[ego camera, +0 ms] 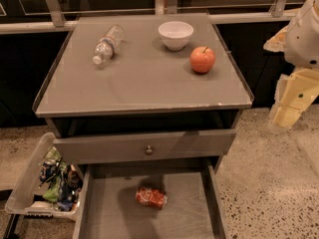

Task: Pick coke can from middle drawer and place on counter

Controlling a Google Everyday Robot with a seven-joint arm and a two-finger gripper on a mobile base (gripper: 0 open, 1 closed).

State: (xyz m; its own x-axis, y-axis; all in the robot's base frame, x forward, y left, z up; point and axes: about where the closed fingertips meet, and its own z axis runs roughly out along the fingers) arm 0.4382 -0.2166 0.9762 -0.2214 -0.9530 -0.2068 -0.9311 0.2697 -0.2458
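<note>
Camera view: we see the coke can [151, 197] lying in the middle drawer [107, 210], the gripper [291, 106] right of the tabletop [139, 81], its spread we cannot tell.

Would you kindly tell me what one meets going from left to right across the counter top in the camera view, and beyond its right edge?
The plastic bottle → white bowl → apple → the gripper, hanging beyond the right edge of the counter.
</note>
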